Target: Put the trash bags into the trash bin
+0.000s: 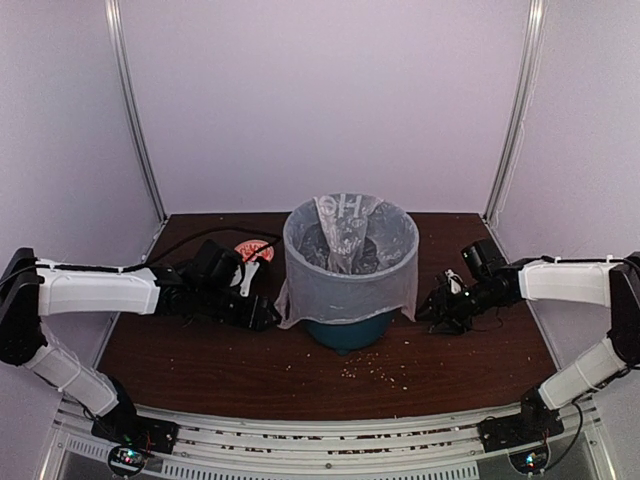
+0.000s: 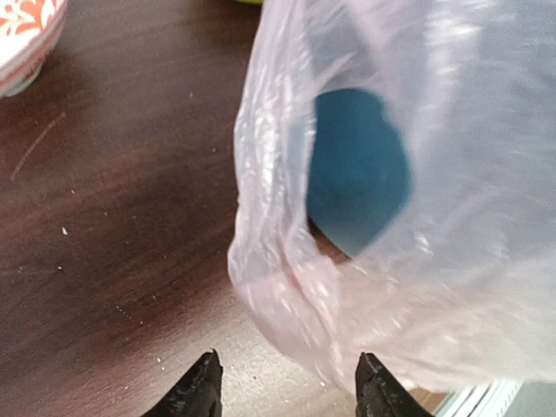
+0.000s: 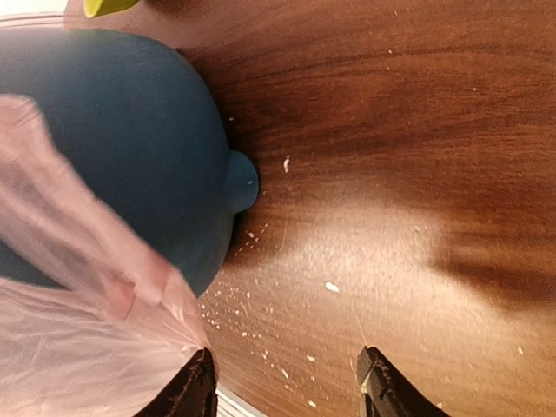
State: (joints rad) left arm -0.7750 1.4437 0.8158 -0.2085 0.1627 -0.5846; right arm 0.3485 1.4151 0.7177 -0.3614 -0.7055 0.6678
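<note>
The pale-pink translucent trash bag (image 1: 345,275) lines the teal-blue trash bin (image 1: 348,331), folded over its rim and hanging down the outside. My left gripper (image 1: 262,318) is open and empty, just left of the bag's hanging edge; in the left wrist view the bag (image 2: 434,261) hangs just ahead of the fingertips (image 2: 205,382), with the bin (image 2: 356,174) showing through it. My right gripper (image 1: 430,312) is open and empty at the bin's right. In the right wrist view the bin (image 3: 113,148) and the bag (image 3: 69,339) lie to the left of that gripper (image 3: 287,382).
A red-patterned bowl (image 1: 254,250) stands behind my left arm, also at the top left of the left wrist view (image 2: 26,39). A lime-green bowl's edge (image 3: 109,6) shows beyond the bin. Pale crumbs (image 1: 375,372) are scattered on the brown table in front of the bin.
</note>
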